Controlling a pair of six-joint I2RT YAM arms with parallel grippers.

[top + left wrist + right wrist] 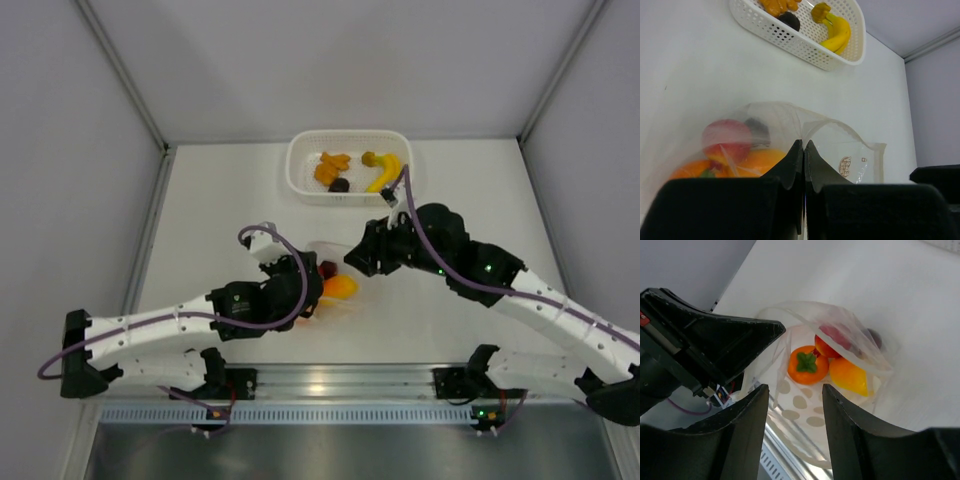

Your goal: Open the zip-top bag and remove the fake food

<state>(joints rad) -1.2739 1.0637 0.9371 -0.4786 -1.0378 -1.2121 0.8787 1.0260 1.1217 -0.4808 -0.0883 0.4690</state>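
The zip-top bag (327, 252) lies mid-table (230, 190), its mouth propped open. The left gripper (803, 142), at the bag's 9 o'clock, is clamped tight on the rim film. The right gripper (795, 390), at 2 o'clock, has its fingers apart, and the dotted film shows in the gap. Inside the bag sit a round orange (807, 365), a red fruit (832, 337) and a yellow-orange piece (847, 375). At 12 o'clock, the white basket (297, 168) holds a banana (385, 172), orange bits (332, 166) and a dark piece (339, 184).
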